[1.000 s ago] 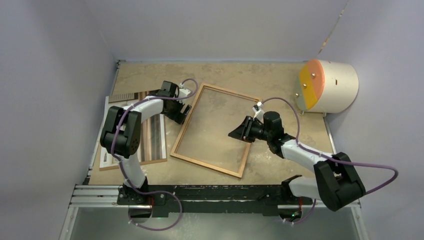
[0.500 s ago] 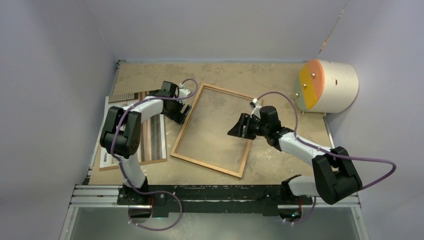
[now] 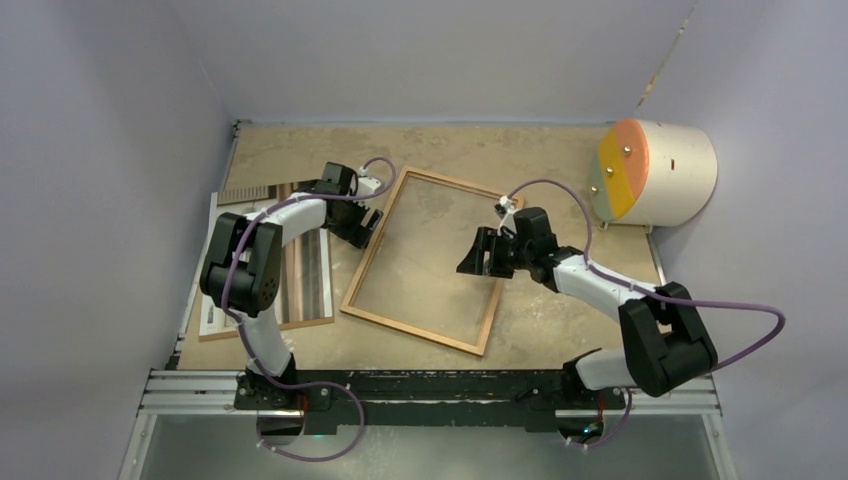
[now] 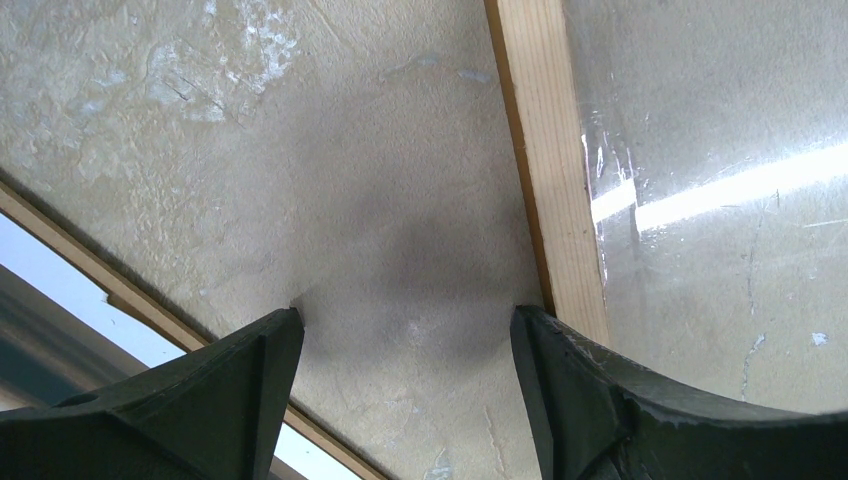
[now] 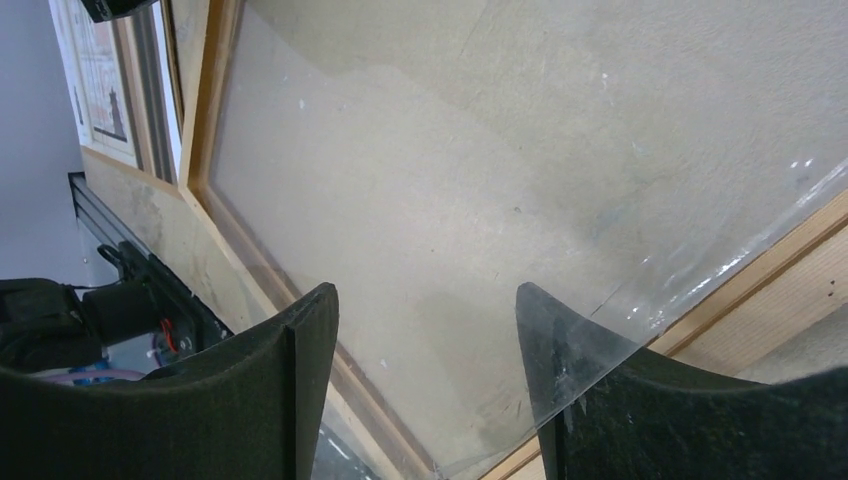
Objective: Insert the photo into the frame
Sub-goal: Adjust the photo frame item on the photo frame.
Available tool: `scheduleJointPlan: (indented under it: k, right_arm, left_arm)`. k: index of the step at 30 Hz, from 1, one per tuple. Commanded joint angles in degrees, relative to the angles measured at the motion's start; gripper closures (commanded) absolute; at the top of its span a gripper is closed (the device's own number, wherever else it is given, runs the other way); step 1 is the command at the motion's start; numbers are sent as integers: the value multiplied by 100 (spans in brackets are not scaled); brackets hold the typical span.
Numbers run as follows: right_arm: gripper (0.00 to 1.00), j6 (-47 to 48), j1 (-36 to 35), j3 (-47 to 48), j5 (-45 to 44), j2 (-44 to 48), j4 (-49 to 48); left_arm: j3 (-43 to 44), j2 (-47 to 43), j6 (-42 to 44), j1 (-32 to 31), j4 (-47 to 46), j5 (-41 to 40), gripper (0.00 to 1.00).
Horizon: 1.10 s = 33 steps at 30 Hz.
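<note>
Judging by the layout, little is done — the photo (image 3: 308, 275) lies at the worktop's (image 3: 300, 150) left side, beside the frame (image 3: 413, 331), not yet in it. My left hand (image 3: 362, 228) and right hand (image 3: 473, 255) are both spread — holding nothing.

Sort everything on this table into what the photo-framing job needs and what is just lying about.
Belongs to the job:
the photo
the frame
clear pane, lying in the frame
brown board, under the photo

Just lying about:
cream cylinder with an orange and yellow end, at the far right corner
</note>
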<state>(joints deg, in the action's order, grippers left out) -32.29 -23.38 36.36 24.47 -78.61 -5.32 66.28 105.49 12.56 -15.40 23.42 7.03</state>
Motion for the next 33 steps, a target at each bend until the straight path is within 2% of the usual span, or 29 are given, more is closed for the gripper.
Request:
scheduleJointPlan:
  k: [1, 16, 33]
  right_arm:
    - [31, 229, -35, 379, -179, -93, 190]
    - [23, 284, -27, 732, -1121, -260, 523]
    - [22, 385, -27, 933, -1925, -71, 1036]
  left_arm:
    - [-168, -56, 17, -42, 173, 36, 20]
    - [-219, -73, 53, -42, 153, 49, 20]
    - [-226, -48, 67, -9, 144, 42, 20]
